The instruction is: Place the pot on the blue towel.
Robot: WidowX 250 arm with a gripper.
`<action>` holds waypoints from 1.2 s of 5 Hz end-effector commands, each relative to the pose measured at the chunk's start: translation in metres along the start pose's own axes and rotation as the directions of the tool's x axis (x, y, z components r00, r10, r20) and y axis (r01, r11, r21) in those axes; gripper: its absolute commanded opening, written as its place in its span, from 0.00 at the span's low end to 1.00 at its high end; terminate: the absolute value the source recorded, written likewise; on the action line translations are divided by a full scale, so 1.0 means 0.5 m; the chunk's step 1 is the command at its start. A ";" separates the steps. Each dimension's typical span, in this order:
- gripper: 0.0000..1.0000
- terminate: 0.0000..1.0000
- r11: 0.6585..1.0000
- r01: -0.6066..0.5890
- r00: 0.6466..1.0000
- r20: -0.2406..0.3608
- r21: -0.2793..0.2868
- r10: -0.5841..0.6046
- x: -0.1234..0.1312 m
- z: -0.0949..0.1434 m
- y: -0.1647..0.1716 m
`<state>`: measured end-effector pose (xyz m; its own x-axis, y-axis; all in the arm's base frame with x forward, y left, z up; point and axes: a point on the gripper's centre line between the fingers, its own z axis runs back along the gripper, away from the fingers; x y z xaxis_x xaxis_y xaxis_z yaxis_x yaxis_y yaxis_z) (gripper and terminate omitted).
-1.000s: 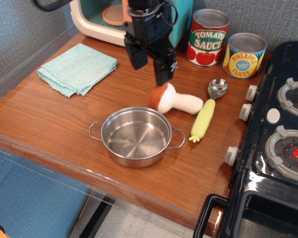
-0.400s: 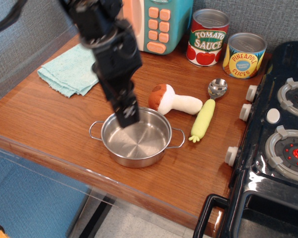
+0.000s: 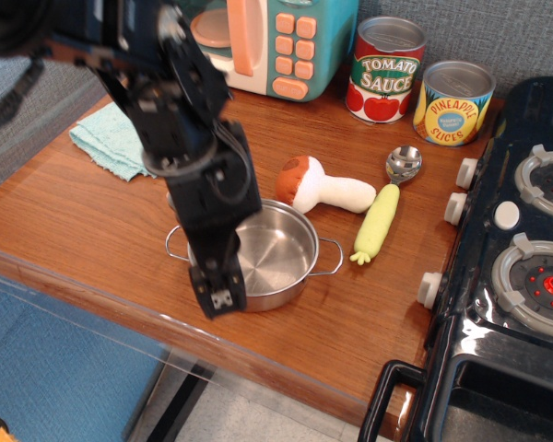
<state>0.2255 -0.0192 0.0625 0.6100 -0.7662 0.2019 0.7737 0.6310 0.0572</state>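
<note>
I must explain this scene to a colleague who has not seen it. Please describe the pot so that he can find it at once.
Start at the wooden counter left of the black toy stove. Near its front edge, just in front of the toy mushroom, sits the pot, with the black gripper at its left rim. It is the only shallow, shiny steel bowl shape with wire loop handles, wider than the two cans behind.

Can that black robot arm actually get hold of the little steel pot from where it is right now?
Probably yes. The gripper is already down at the near left rim of the pot, and nothing lies between them. The toy mushroom sits clear behind the pot.
</note>
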 end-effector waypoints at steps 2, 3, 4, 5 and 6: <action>1.00 0.00 0.999 -0.003 0.998 -0.059 0.048 0.006 0.014 -0.057 0.015; 1.00 0.00 0.998 -0.027 0.996 -0.081 0.053 0.031 0.019 -0.078 0.025; 0.00 0.00 0.998 -0.044 0.996 -0.077 0.052 0.048 0.021 -0.083 0.030; 0.00 0.00 0.997 -0.052 0.995 -0.076 0.053 0.056 0.022 -0.088 0.033; 0.00 0.00 0.997 -0.058 0.995 -0.078 0.051 0.061 0.023 -0.089 0.033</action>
<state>0.2457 -0.0348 0.0171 0.6606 -0.7439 0.1006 0.7413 0.6676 0.0686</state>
